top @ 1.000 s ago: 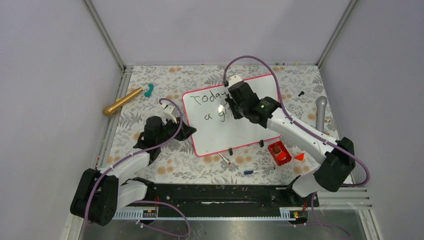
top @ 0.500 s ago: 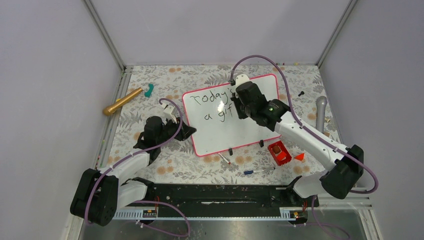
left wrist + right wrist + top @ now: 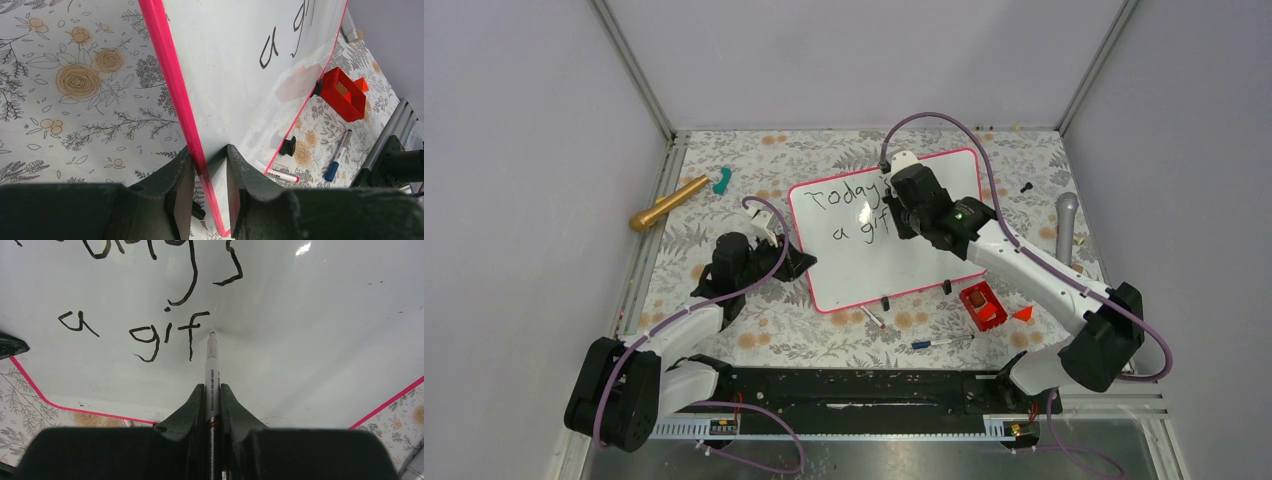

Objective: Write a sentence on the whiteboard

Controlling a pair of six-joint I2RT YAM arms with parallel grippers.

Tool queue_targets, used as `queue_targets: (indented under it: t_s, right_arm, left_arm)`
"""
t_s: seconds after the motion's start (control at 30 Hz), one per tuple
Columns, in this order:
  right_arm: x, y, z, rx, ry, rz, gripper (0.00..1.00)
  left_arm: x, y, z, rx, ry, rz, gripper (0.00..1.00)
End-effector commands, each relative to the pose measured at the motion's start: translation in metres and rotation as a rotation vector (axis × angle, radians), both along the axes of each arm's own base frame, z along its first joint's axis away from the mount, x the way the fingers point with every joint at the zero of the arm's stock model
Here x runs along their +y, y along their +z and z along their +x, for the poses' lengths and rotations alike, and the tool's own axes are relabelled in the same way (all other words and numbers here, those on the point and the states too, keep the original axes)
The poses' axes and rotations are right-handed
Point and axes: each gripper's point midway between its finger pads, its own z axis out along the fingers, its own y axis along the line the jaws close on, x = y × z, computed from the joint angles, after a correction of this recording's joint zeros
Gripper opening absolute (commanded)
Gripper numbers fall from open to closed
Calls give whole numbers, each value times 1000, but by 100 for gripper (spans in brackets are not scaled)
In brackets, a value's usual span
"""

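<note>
- Whiteboard (image 3: 874, 270): glossy white, thin pink-red frame, tilted over floral tabletop (image 3: 774, 330); frame edge pinched between the narrow-set fingers of the left tool (image 3: 206, 165).
- Sentence (image 3: 836, 196): black handwriting, "Today's" over "a gif", just ahead of the right tool (image 3: 212, 390).
- Marker (image 3: 212, 355): clamped in right tool, tip meeting the board beside "f".

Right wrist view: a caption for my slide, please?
Right gripper holds a marker, tip at the sentence on the whiteboard.

hand (image 3: 212, 392) gripping marker (image 3: 212, 365), whiteboard (image 3: 310, 340)
</note>
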Motion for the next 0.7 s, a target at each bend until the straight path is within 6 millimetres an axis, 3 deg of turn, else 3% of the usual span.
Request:
queue_targets:
  t_s: [0.0, 0.67]
  right_arm:
    - [3, 3, 6, -10, -13, 19, 0]
    - [-18, -3, 15, -39, -106, -61, 0]
  left_arm:
    - [7, 9, 13, -82, 37, 45, 13]
    - [7, 9, 12, -86, 38, 45, 13]
